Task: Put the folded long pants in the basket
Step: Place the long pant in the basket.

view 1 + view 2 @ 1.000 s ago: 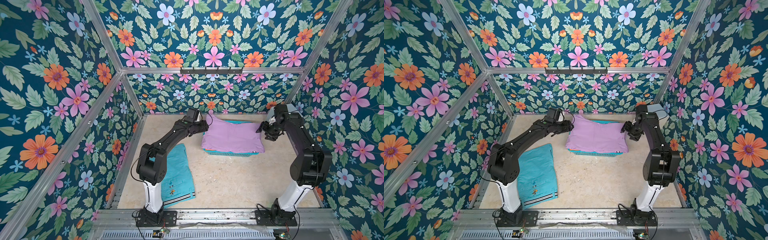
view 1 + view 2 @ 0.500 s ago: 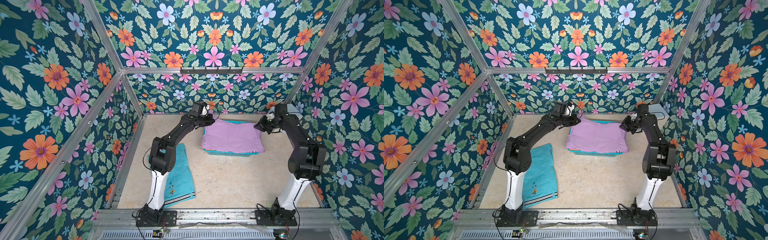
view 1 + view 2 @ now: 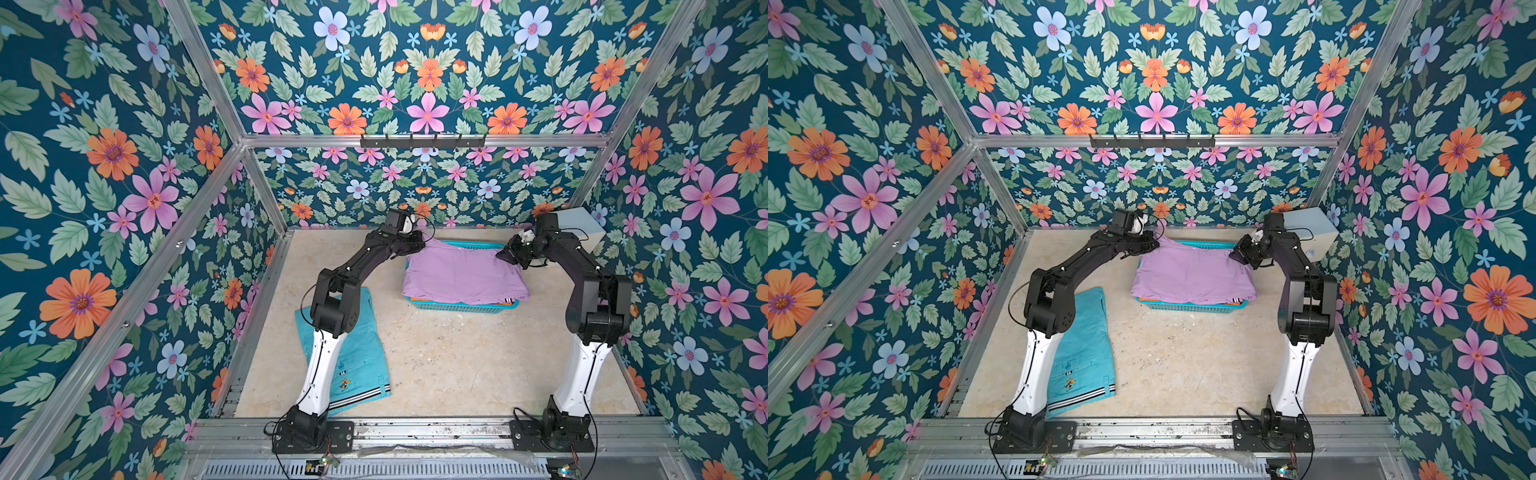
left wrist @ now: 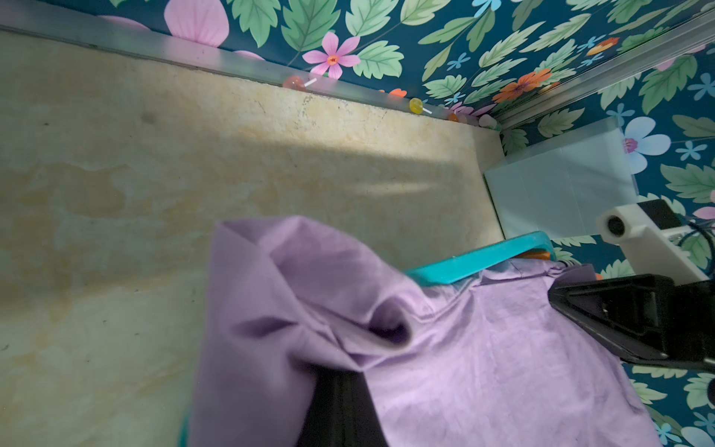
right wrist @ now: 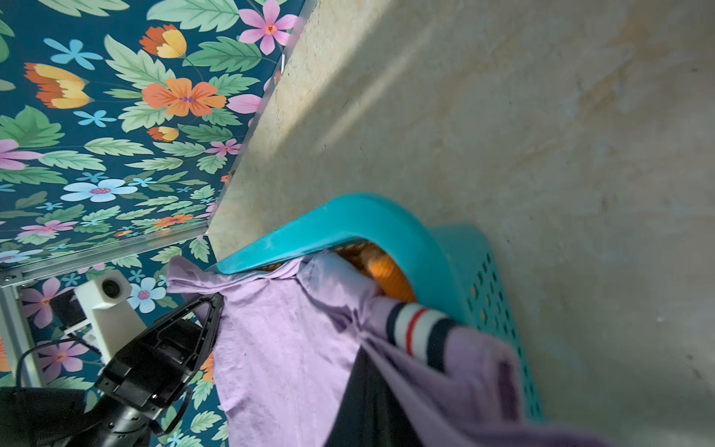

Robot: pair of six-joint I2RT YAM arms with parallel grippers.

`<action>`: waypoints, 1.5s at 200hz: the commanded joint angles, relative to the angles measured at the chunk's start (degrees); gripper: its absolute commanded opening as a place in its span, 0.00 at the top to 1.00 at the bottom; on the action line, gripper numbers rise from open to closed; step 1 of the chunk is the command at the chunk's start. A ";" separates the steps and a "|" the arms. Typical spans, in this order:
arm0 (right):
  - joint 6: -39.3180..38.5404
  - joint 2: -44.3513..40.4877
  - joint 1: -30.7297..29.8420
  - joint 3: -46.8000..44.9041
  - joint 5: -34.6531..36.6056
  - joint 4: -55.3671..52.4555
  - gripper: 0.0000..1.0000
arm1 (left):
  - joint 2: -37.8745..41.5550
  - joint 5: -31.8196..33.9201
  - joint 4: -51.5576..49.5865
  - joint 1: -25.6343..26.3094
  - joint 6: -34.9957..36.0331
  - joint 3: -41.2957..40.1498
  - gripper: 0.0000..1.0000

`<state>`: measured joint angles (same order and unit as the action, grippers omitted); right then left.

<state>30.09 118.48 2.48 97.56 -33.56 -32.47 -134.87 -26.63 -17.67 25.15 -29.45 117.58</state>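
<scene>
The lilac folded long pants (image 3: 461, 274) (image 3: 1192, 274) lie spread over the teal basket (image 3: 461, 306) (image 3: 1187, 307) at the back middle, draping past its rim. My left gripper (image 3: 422, 243) (image 4: 344, 371) is shut on their far left corner, which bunches up above the jaws. At the far right corner, by the striped waistband (image 5: 414, 329), my right gripper (image 3: 500, 254) (image 5: 363, 360) is shut on the cloth. Orange pants (image 5: 390, 278) show inside the basket rim (image 5: 387, 228), under the lilac pair. Turquoise pants (image 3: 365, 353) (image 3: 1084, 332) lie flat on the floor at the front left, partly behind my left arm.
A pale grey-blue box (image 3: 582, 226) (image 4: 561, 185) stands in the back right corner, just behind my right arm. Small lollipops (image 4: 416, 105) lie along the foot of the back wall. A hook rail (image 3: 422, 141) is mounted on the back frame. Flowered walls enclose three sides.
Both grippers, open beside the lilac pants a second ago, have moved to its far corners and shut on the cloth. The left corner is now held but not lifted.
</scene>
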 commanded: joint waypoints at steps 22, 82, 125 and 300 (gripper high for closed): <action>0.06 -12.32 -1.72 -4.63 4.46 -2.33 0.71 | 12.47 2.60 1.20 -0.34 1.19 -5.73 0.66; 3.42 -30.42 -4.46 -28.73 5.04 1.44 0.84 | 31.91 -2.62 11.29 2.12 -2.01 -38.84 0.89; 1.13 -31.58 -4.88 -38.49 5.99 5.23 0.90 | 33.43 -0.98 17.00 2.98 -2.78 -52.51 1.00; 34.51 -54.76 -73.47 -63.67 50.23 36.42 0.30 | 68.49 24.99 0.31 -12.49 -9.47 -80.32 0.27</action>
<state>58.74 57.08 -61.14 33.12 0.49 -9.89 -67.81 -0.47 -18.09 13.41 -38.06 39.44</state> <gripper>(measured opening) 0.690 0.736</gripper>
